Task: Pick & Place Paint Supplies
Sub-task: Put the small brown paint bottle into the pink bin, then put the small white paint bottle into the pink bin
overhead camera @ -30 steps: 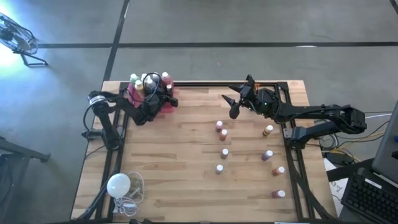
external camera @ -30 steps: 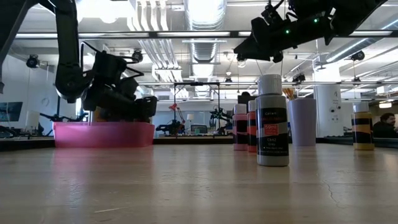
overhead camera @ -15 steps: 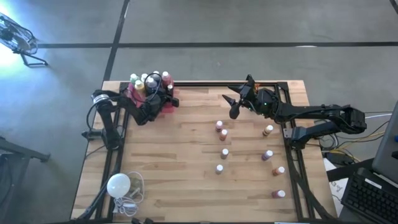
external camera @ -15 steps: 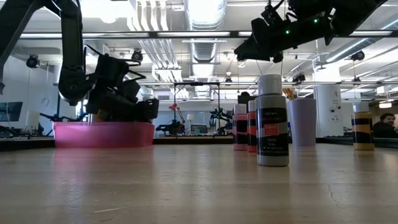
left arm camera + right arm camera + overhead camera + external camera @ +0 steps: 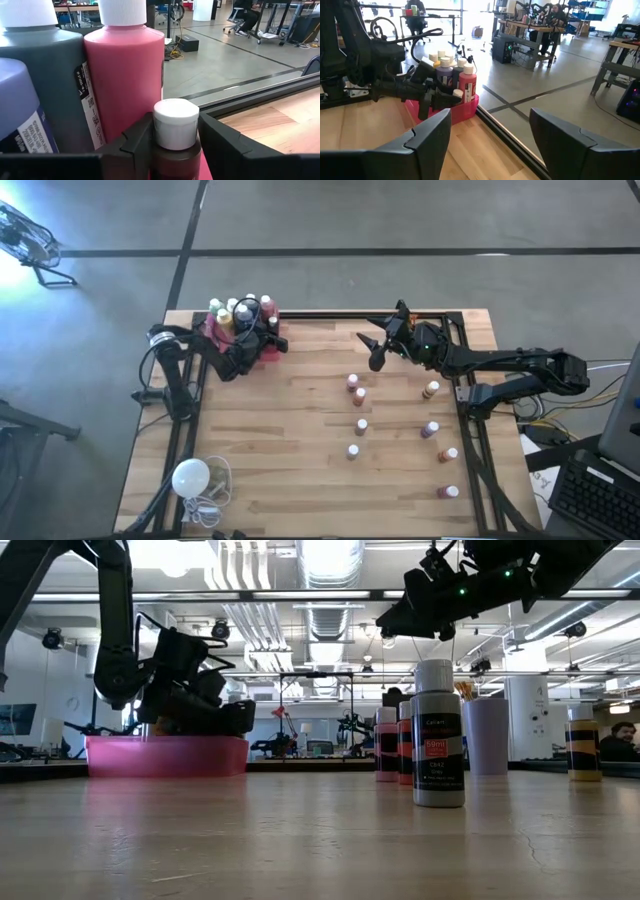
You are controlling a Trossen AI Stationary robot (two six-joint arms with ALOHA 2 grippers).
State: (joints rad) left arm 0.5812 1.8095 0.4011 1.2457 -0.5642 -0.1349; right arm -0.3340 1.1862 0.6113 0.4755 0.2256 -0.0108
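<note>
The wooden surface carries a pink bin at about eleven o'clock, packed with large white-capped paint bottles. The left arm reaches into that bin, and its left end effector has its fingers on either side of a tiny dark-red bottle that stands just beside a big pink bottle; whether the fingers press the tiny bottle or have let go cannot be told. The right end effector hovers released and empty at about one o'clock, above the surface. Eight small bottles stand scattered toward three and four o'clock. A white round bulb with its cord lies at seven o'clock.
</note>
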